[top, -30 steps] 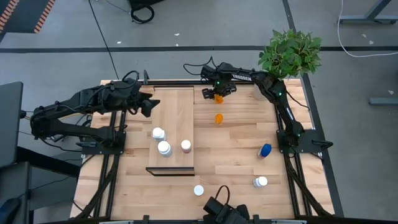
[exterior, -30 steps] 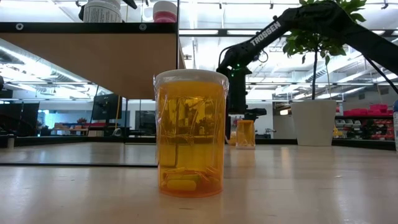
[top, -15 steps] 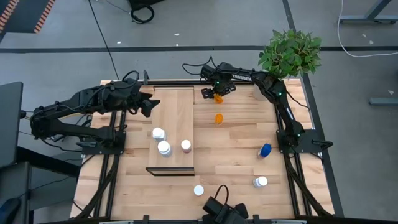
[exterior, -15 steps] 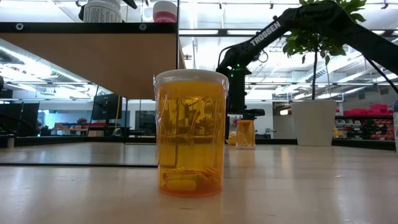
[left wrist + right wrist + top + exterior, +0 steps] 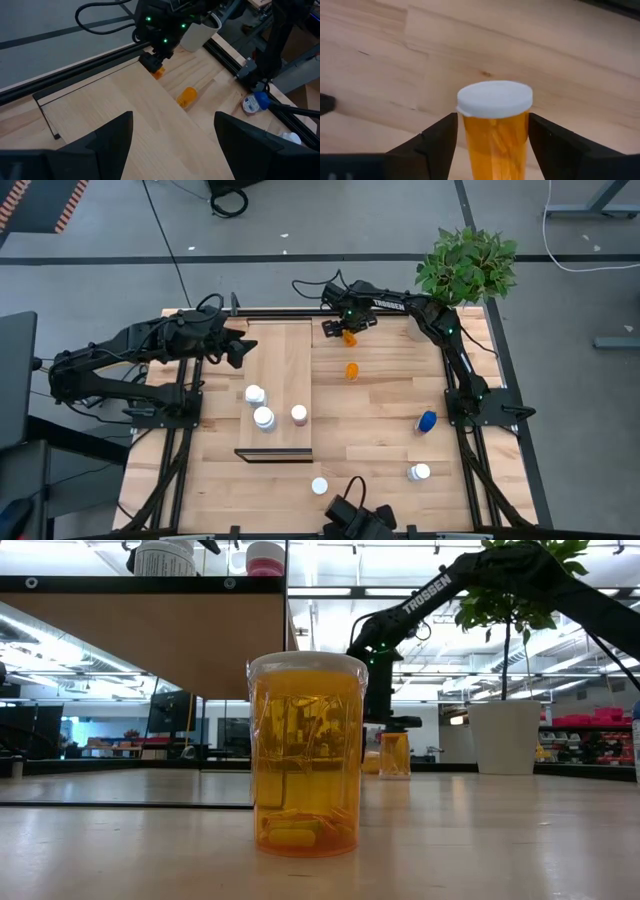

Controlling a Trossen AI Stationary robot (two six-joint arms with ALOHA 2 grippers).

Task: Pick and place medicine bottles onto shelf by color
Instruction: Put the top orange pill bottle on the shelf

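Observation:
My right gripper [image 5: 348, 330] points down at the table's far side, over an upside-down orange medicine bottle [image 5: 495, 127] with a white cap. One finger stands close on each side of the bottle, which rests on its cap [image 5: 395, 753]. My left gripper [image 5: 238, 350] hangs open above the far left corner of the shelf [image 5: 285, 360] and holds nothing. Three bottles [image 5: 263, 417] stand on the shelf's near half. A second orange bottle [image 5: 351, 369] stands upside down on the table, nearer than the first. My right gripper comes from above with its fingers [image 5: 437, 142] level with the bottle's orange body [image 5: 492, 135], above the cap. I cannot tell whether the fingers touch it. The bottle stands upside down on the table.
A white plant pot [image 5: 505, 737] stands right of my right gripper at the far right corner. A blue bottle [image 5: 427, 421] and a white-capped one [image 5: 419, 472] are at the right, and an orange bottle [image 5: 305, 755] stands near the front edge. The shelf is raised on a dark frame.

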